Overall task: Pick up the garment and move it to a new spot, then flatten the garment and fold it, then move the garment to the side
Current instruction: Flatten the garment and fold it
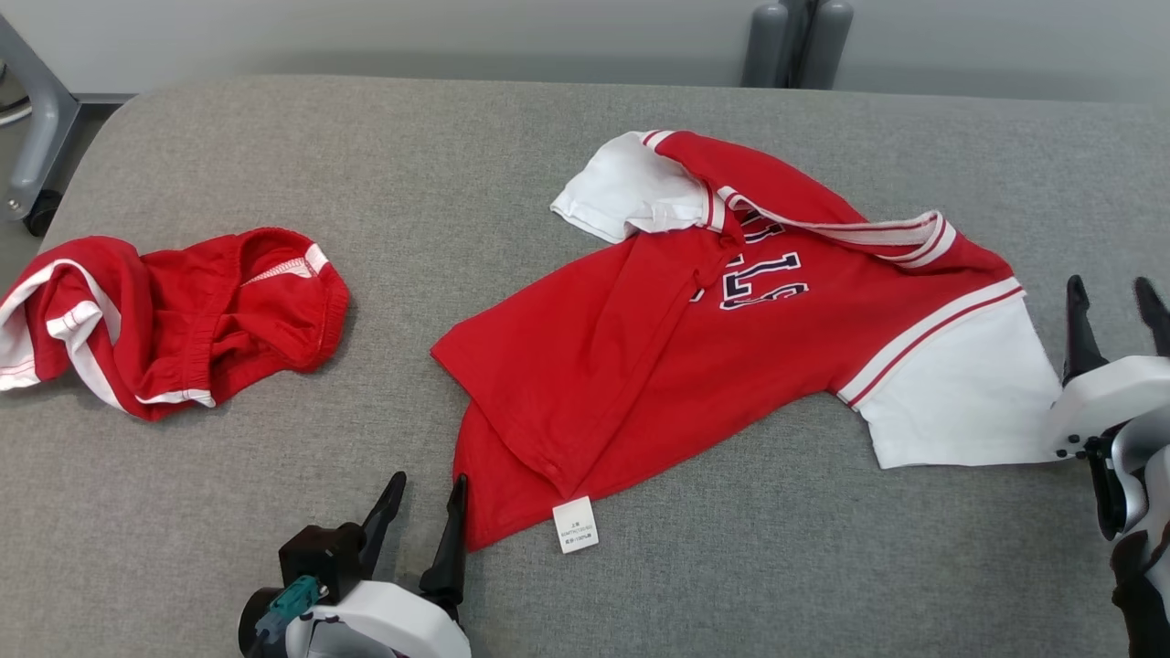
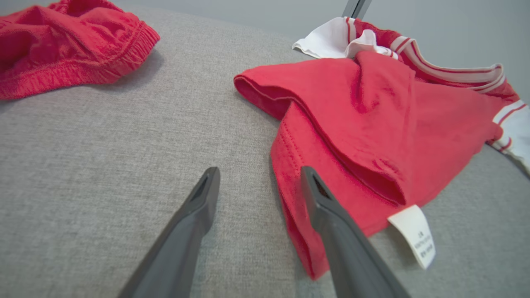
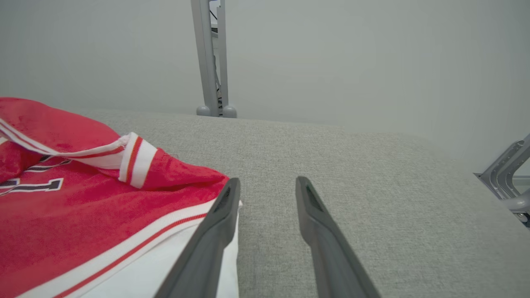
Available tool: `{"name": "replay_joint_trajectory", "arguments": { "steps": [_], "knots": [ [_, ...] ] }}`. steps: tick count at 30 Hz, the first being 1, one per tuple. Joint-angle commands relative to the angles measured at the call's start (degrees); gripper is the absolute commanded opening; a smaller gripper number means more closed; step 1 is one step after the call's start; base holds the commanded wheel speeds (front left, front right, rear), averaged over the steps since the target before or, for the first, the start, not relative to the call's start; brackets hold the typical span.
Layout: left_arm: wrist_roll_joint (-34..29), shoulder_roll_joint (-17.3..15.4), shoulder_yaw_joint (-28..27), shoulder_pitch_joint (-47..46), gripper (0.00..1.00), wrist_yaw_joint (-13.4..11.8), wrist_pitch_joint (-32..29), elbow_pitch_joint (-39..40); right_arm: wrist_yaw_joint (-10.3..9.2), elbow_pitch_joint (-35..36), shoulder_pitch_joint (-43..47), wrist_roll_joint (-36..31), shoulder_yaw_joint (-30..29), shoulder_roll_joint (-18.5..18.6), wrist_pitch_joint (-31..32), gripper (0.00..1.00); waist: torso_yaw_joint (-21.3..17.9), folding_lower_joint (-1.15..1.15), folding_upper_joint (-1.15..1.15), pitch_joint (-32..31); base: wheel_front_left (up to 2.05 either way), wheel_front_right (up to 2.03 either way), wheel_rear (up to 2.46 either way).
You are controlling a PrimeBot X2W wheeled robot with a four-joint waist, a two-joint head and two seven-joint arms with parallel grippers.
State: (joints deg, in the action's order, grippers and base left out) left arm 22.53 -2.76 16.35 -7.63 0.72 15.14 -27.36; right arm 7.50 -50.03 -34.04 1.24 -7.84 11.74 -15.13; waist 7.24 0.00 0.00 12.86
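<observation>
At the near edge of the padded table (image 1: 457,164) the left gripper (image 1: 428,480) gapes wide and empty, just beside the hem of the red shirt (image 1: 695,366). The shirt lies rumpled mid-table, its white sleeve (image 1: 960,393) beside the right gripper (image 1: 1111,285), parted and empty, at the right edge. Red shorts (image 1: 183,320) lie near the left edge.

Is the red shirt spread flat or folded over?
Partly folded over: the shirt has its hem doubled near the care label, and its collar side lies over one white sleeve.
</observation>
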Motion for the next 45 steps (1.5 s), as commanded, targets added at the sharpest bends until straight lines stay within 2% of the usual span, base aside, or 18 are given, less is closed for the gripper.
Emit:
{"name": "replay_joint_trajectory", "arguments": {
  "steps": [1, 4, 10, 19, 26, 33, 39, 45],
  "knots": [
    [-0.6, -0.2, -0.3, -1.2, 1.0, -0.1, 0.0, 0.2, -0.01, 0.4, 0.0, -1.4, -2.2, -0.6, 0.0, 1.0, -0.2, 0.0, 0.0, -0.5, 0.0, 0.0, 0.0],
    [-1.0, -0.2, -1.1, -0.4, 1.0, -0.2, 0.0, 0.3, -0.01, 2.2, 2.8, -2.6, -5.2, -2.2, 0.0, 1.0, -0.9, 0.0, 0.0, -1.6, 0.0, 0.0, 0.0],
    [-2.2, -0.3, -2.8, 0.9, 1.0, -0.6, 0.0, 0.9, -0.01, 9.0, 9.1, -1.6, -5.5, -5.4, 0.0, 1.0, -2.9, 0.0, 0.0, -3.9, 0.0, 0.0, 0.0],
    [-5.7, -0.3, -6.8, 4.5, 1.0, -1.4, 0.0, 2.1, -0.01, 21.6, 21.8, 3.4, 0.5, -8.1, 0.0, 1.0, -6.4, 0.0, 0.0, -9.0, 0.0, 0.0, 0.0],
    [-7.7, -0.2, -9.7, 7.9, 1.0, -2.5, 0.0, 3.0, -0.01, 27.4, 28.2, 6.0, 4.7, -8.5, 0.0, 1.0, -7.8, 0.0, 0.0, -13.1, 0.0, 0.0, 0.0],
    [-8.0, -0.2, -11.9, 10.4, 1.0, -3.6, 0.0, 4.0, -0.01, 28.9, 32.0, 8.2, 6.1, -8.7, 0.0, 1.0, -7.8, 0.0, 0.0, -15.8, 0.0, 0.0, 0.0],
    [-9.0, -0.2, -12.9, 12.0, 1.0, -3.2, 0.0, 4.3, -0.01, 28.9, 33.0, 9.7, 7.5, -8.7, 0.0, 1.0, -7.6, 0.0, 0.0, -16.5, 0.0, 0.0, 0.0],
    [-8.4, -0.2, -11.4, 11.3, 1.0, -3.0, 0.0, 4.5, -0.01, 28.3, 32.0, 10.3, 8.0, -8.7, 0.0, 1.0, -7.5, 0.0, 0.0, -15.7, 0.0, 0.0, 0.0]
  ]
}}
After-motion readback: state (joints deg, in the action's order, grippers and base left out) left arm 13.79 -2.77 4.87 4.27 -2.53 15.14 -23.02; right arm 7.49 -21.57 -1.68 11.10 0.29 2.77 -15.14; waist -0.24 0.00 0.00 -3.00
